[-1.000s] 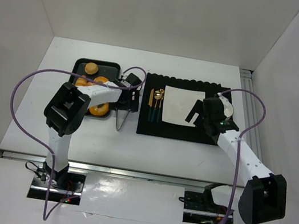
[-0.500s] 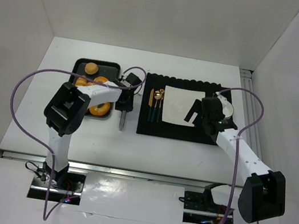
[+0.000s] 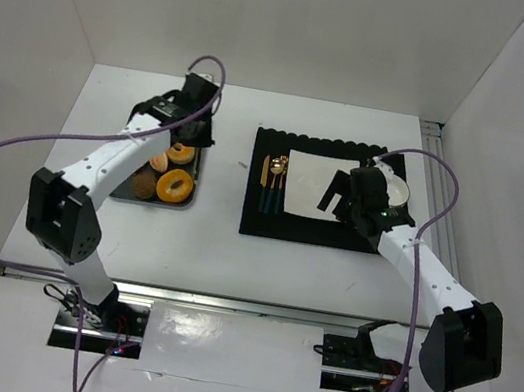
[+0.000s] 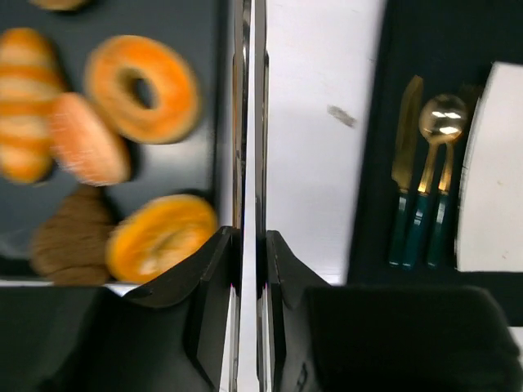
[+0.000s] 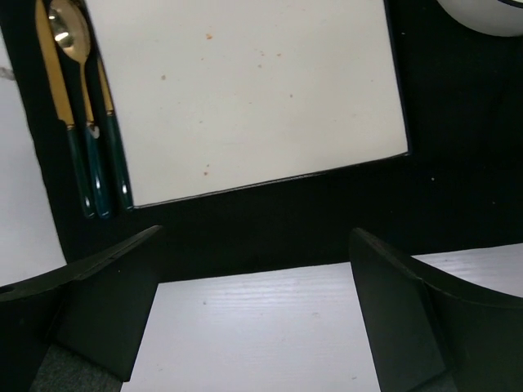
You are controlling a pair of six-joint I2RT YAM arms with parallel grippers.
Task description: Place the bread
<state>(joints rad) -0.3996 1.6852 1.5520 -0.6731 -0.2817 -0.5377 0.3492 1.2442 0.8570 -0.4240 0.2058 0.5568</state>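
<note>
Several breads lie on a dark tray (image 4: pixel 196 49): an orange ring (image 4: pixel 143 86), a round bun (image 4: pixel 86 139), a second orange ring (image 4: pixel 159 237) and a brown piece (image 4: pixel 69 241). My left gripper (image 4: pixel 249 245) is shut on metal tongs (image 4: pixel 248 122), whose two blades lie almost together and run along the tray's right edge. From above, the left gripper (image 3: pixel 198 134) hangs over the far right part of the tray (image 3: pixel 190 199). My right gripper (image 5: pixel 253 310) is open and holds nothing, near the front edge of the black placemat (image 5: pixel 270 220).
On the placemat (image 3: pixel 312 230) lie a white square plate (image 3: pixel 316 187), gold cutlery with green handles (image 3: pixel 272 183) and a white bowl (image 3: pixel 397 189). White walls enclose the table on three sides. A purple cable loops from each arm.
The left gripper closed on the tongs, squeezing the blades together, and the left arm swung from beside the tray's right edge to over its far end. The right arm barely shifted.
</note>
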